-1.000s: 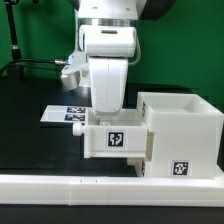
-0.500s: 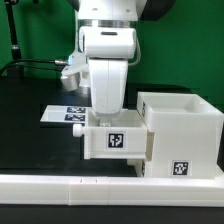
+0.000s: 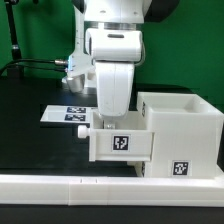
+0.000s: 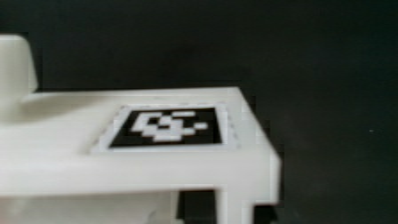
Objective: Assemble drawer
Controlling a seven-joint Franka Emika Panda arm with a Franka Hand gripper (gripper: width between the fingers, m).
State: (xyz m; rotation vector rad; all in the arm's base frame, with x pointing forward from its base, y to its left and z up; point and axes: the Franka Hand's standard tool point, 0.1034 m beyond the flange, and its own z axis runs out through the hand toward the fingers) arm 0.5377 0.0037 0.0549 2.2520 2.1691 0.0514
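Observation:
The white drawer housing (image 3: 182, 128), an open cube with a tag on its front, stands at the exterior view's right. A shallow white drawer tray (image 3: 120, 143) with a tag on its near face sits against the housing's left side. My gripper (image 3: 112, 120) comes straight down onto the tray and is shut on its wall. In the wrist view the tray's tagged face (image 4: 169, 127) fills the lower left of the picture. My gripper (image 4: 231, 208) shows two dark fingertips (image 4: 198, 203) either side of the tray's white wall. Only one tray shows.
A long low white rail (image 3: 90, 187) runs along the front of the black table. The marker board (image 3: 62, 113) lies flat behind the tray, at the exterior view's left. A green wall stands at the back.
My gripper and the tray it holds have moved toward the exterior view's right, closer against the housing. The housing has not moved.

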